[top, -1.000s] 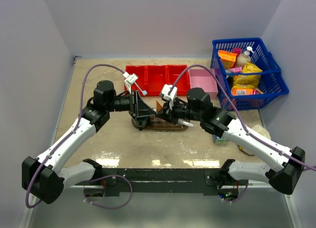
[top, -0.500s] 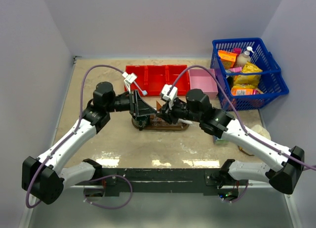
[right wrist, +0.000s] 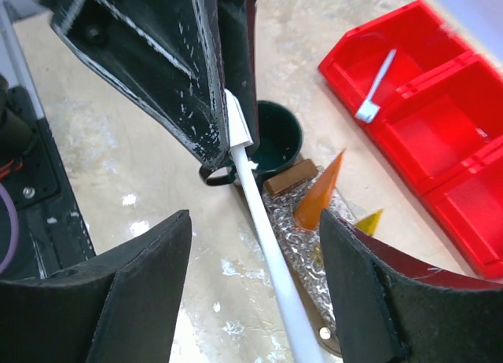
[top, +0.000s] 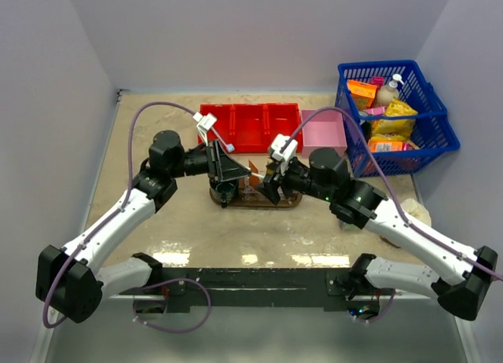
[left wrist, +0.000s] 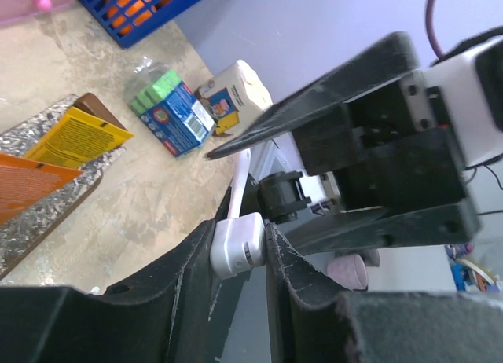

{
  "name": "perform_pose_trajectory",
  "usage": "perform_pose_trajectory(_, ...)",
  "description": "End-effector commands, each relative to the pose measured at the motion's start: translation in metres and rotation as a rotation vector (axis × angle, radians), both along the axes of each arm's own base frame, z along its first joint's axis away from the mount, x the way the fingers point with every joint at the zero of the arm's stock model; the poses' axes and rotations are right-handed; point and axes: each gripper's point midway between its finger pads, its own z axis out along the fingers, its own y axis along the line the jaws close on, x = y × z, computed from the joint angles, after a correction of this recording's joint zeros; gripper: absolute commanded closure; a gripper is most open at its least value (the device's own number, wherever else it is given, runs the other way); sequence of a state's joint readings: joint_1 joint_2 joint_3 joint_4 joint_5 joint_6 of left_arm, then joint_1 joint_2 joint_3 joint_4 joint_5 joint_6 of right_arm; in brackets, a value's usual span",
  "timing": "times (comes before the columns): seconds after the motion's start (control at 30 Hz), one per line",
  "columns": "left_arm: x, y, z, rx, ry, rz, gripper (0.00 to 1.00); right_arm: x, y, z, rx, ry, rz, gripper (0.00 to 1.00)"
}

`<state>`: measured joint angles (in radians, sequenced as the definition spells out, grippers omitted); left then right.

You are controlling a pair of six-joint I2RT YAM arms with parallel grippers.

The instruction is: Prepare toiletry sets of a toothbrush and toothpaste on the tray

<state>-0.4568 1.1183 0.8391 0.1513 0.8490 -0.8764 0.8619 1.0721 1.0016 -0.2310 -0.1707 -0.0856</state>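
Observation:
My left gripper (left wrist: 240, 239) is shut on the thick end of a white toothbrush (right wrist: 263, 221), above the left end of the tray (top: 292, 199). The stick slants down between the fingers of my right gripper (right wrist: 255, 225), which stands open and does not touch it. In the top view the left gripper (top: 226, 173) and right gripper (top: 271, 186) face each other over the tray. An orange toothpaste tube (right wrist: 321, 192) and a yellower one (right wrist: 368, 220) stand upright on the tray's crinkled silver lining (right wrist: 306, 249). Another toothbrush (right wrist: 376, 86) lies in the red bin (right wrist: 440, 143).
A dark green cup (right wrist: 279, 135) stands at the tray's left end. The red bin (top: 251, 126) and a pink box (top: 322, 131) sit behind the tray. A blue basket (top: 397, 115) of goods is at the far right. A green-blue pack (left wrist: 169, 111) and a small carton (left wrist: 236, 88) lie right of the tray.
My right gripper has opened and let go of the toothbrush, and it has drawn back slightly to the right. The left gripper keeps hold of the toothbrush.

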Motion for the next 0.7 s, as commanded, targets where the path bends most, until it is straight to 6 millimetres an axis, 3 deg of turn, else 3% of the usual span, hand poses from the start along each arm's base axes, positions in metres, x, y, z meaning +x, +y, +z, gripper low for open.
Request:
perform_pose_trajectory(0.0,0.017,0.002,0.009,0.015,-0.069,0.084,1.00,0.005,-0.020,0.034,0.097,-0.039,-0.125,0.30)
perform_pose_trajectory(0.23,0.031,-0.001,0.014,0.112,-0.169,0.154,1.00,0.030,-0.073,0.064,0.177,-0.037,-0.430,0.22)
perform_pose_trajectory(0.37,0.031,-0.008,0.017,0.150,-0.197,0.157,1.00,0.055,-0.104,0.066,0.204,-0.021,-0.537,0.22)
perform_pose_trajectory(0.57,0.036,-0.015,0.015,0.267,-0.243,0.145,1.00,0.078,-0.124,0.053,0.210,0.008,-0.621,0.22)
perform_pose_trajectory(0.67,0.034,-0.019,0.012,0.320,-0.252,0.113,1.00,0.082,-0.124,0.047,0.220,0.031,-0.616,0.23)
